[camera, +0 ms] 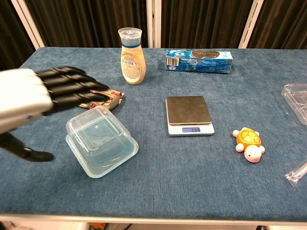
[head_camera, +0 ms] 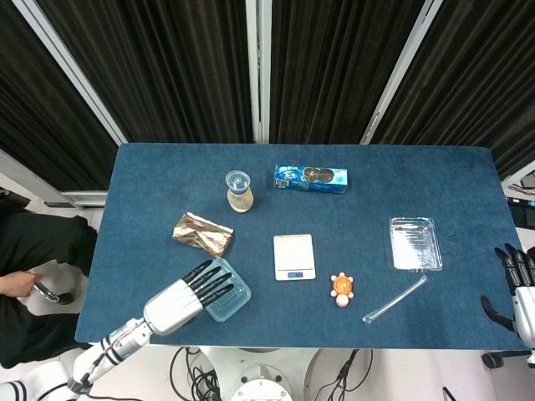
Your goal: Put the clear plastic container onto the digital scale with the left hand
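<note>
a: two hands show in the head view. the left hand (head_camera: 182, 299) is over the table's (head_camera: 150, 209) near left part, fingers straight and spread, holding nothing, fingertips over the container.
b: and the right?
a: the right hand (head_camera: 520, 291) is at the frame's right edge, off the table, fingers up and apart, nothing in it.
b: where's the container?
a: flat on the cloth, left of the scale (head_camera: 294, 256) and apart from it. a wrapper (head_camera: 202, 233) lies behind it, a bottle (head_camera: 239, 191) and a box (head_camera: 311, 178) further back. right of the scale are a turtle (head_camera: 342, 287), a tube (head_camera: 394, 300) and a tray (head_camera: 415, 243).
b: chest view?
a: the left hand (camera: 45, 94) is big at the left, fingers stretched out level above the wrapper (camera: 111, 97), thumb low and apart. whether it touches the container (camera: 100, 141) i cannot tell. the scale (camera: 188, 115) is bare, its display lit. the bottle (camera: 131, 56) is upright, the box (camera: 199, 60) lying down, the turtle (camera: 249, 143) at right.
</note>
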Controlling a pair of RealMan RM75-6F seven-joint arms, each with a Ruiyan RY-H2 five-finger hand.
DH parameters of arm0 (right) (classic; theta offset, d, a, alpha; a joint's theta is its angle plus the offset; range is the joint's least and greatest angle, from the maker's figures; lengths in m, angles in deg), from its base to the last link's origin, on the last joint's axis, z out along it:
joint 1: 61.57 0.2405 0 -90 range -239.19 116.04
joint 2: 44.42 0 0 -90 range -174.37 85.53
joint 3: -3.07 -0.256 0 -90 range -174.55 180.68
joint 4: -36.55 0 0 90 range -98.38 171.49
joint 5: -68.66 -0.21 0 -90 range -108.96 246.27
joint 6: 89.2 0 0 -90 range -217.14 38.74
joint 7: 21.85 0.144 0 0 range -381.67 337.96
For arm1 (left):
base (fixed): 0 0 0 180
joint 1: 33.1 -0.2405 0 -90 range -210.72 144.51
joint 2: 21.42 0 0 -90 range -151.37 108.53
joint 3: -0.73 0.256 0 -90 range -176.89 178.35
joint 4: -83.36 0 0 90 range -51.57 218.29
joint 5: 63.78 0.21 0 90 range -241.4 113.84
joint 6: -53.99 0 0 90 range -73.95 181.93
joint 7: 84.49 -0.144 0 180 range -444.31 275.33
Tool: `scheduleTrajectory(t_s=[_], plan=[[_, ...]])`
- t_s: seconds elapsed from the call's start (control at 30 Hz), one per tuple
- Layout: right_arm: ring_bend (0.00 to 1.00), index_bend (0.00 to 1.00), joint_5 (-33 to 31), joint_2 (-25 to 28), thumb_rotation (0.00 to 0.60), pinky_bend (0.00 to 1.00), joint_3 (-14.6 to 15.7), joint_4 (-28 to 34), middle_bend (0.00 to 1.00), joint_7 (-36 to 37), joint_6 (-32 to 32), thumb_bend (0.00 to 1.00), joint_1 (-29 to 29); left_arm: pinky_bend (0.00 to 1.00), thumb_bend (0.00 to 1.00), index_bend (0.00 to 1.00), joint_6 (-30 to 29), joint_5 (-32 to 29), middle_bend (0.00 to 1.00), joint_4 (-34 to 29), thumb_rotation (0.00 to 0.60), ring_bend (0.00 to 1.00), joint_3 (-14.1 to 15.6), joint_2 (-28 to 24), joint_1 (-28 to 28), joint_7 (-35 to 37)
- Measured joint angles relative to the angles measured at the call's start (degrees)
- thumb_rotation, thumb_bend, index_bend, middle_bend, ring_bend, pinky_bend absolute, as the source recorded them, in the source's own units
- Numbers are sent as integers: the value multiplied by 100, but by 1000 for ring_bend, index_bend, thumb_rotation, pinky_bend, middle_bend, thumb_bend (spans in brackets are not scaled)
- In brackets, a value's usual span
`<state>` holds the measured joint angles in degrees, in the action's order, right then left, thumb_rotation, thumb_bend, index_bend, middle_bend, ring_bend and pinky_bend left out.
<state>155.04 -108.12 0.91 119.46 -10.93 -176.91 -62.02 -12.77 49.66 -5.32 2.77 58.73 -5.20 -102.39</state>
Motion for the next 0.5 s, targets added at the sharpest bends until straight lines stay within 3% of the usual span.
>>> scheduleTrajectory(t_s=[0.23,0.5], plan=[[0,0,-74,12,600,0,-1,-94,0,116,60,215,-20,0,60,0,844,-520,0,54,600,0,-108,266,464,159],[0,0,-137,2,600,0,-33,-163,0,167,134,214,-15,0,60,0,1295,-928,0,220,600,0,-173,386,795,199]])
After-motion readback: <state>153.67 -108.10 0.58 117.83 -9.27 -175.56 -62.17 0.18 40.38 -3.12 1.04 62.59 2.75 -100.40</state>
